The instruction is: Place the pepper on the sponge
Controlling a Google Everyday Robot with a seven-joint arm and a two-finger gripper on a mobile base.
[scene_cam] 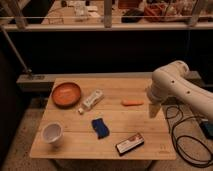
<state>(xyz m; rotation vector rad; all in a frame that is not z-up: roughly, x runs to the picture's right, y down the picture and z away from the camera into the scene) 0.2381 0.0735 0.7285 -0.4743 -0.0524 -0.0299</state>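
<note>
The pepper point(132, 103) is a slim orange piece lying flat on the wooden table point(125, 122), right of centre. The dark-blue sponge point(99, 127) lies nearer the front, to the pepper's lower left, with nothing on it. My white arm reaches in from the right. Its gripper point(153, 111) hangs at the table's right edge, just right of the pepper and not touching it. The gripper is open and holds nothing.
An orange plate point(66, 94) sits at the back left, with a white tube point(92, 100) beside it. A white cup point(52, 134) stands at the front left. A black box point(129, 145) lies at the front edge. Cables point(186, 136) trail on the floor to the right.
</note>
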